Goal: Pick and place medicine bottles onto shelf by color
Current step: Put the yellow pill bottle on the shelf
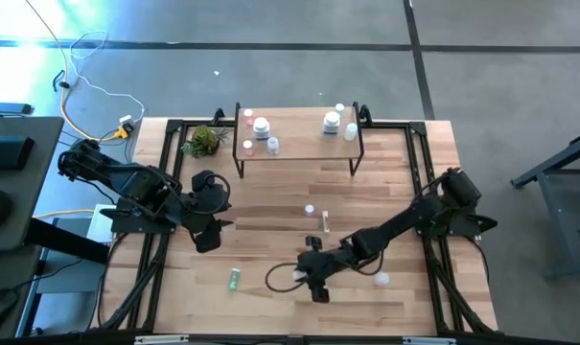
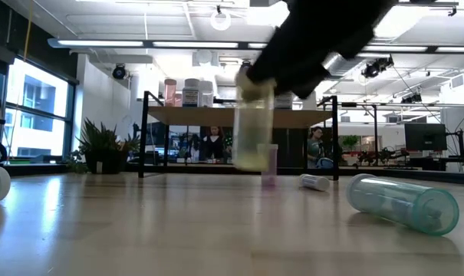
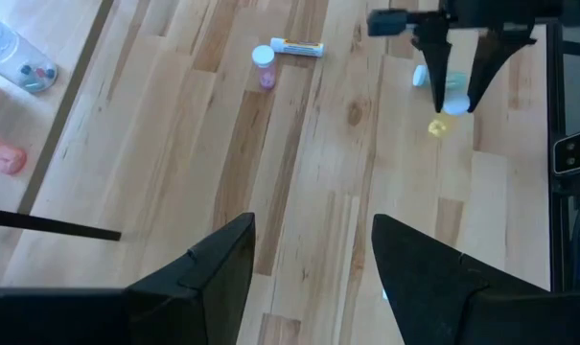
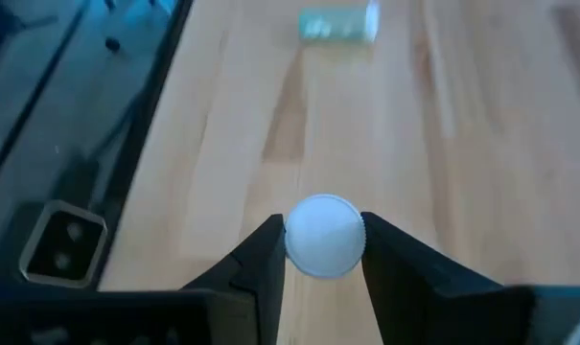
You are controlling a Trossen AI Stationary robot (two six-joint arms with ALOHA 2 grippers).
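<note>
While the left pincer (image 1: 205,233) hangs released at left of centre in the high view, the right pincer (image 4: 323,251) is clenched on a white-capped vial (image 4: 324,235) low in the frame, lifted clear of the tabletop (image 1: 270,206). A green bottle (image 1: 234,278) lies at lower left. The shelf (image 1: 299,139) at top centre carries several bottles, beside a plant (image 1: 205,141).

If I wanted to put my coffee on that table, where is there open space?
Bare wood lies between the shelf legs and the two small bottles mid-table, and along the near edge right of the green bottle. It is crowded where the right gripper grips a white-capped bottle.
</note>
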